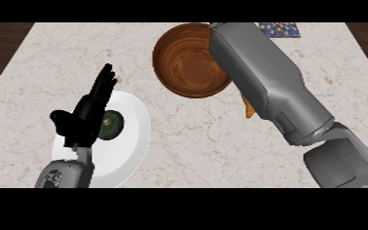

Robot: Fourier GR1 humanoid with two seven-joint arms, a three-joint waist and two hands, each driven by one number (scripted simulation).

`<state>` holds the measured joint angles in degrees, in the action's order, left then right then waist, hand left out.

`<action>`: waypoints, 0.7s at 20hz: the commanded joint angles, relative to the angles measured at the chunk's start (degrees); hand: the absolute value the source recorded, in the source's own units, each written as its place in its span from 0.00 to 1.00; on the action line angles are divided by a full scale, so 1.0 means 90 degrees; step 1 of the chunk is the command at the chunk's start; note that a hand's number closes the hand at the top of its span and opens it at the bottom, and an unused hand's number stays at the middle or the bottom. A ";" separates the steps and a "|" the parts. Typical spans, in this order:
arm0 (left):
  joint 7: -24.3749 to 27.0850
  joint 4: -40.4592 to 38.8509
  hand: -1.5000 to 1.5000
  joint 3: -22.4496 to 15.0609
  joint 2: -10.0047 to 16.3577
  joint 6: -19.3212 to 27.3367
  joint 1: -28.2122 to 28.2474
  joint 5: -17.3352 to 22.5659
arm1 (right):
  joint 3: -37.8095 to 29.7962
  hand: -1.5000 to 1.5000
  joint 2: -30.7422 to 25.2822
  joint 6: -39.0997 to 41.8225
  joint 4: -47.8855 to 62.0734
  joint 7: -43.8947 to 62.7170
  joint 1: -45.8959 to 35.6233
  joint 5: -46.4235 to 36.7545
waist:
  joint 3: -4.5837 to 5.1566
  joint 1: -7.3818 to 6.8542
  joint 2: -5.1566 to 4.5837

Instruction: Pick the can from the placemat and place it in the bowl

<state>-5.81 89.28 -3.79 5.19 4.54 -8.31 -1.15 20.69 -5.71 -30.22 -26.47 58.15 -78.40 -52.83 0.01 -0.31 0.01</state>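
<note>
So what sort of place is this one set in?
Most likely a kitchen counter. The surface is a pale marbled worktop. On it are a wooden bowl and a white plate carrying a dark green fruit, possibly an avocado.

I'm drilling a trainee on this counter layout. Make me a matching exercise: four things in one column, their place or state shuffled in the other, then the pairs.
Things
1. wooden bowl
2. white plate
3. placemat
4. left hand

Place or state
A. far right, at the counter's back edge, partly hidden by the right forearm
B. open, fingers straight, over the plate
C. far middle, its right side under the forearm
D. near left, with a dark green avocado on it

Pairs: 1-C, 2-D, 3-A, 4-B
</note>
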 commanded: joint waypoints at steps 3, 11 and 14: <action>0.0139 -0.0126 0.50 0.0044 -0.0074 0.0019 -0.0095 -0.0017 | -0.0172 1.00 -0.0308 -0.0386 -0.0201 -0.0256 0.1192 -0.0026 | -0.0002 0.0052 -0.0003; 0.0545 -0.0687 0.50 0.0213 -0.0032 -0.0057 -0.0189 -0.0028 | -0.1254 0.00 -0.0280 0.0074 -0.1076 -0.1587 0.2071 0.1521 | -0.0003 0.0090 -0.0010; 0.0231 0.0027 0.50 0.0127 0.0083 -0.0191 0.0246 0.0043 | -0.1290 0.00 -0.0141 -0.0144 -0.1424 -0.2175 0.2424 0.1635 | -0.0004 0.0004 0.0004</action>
<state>-4.41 88.42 -3.24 4.80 4.32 -8.13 -1.53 10.67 -7.97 -31.23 -35.14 43.85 -60.24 -41.06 -0.04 -0.10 -0.03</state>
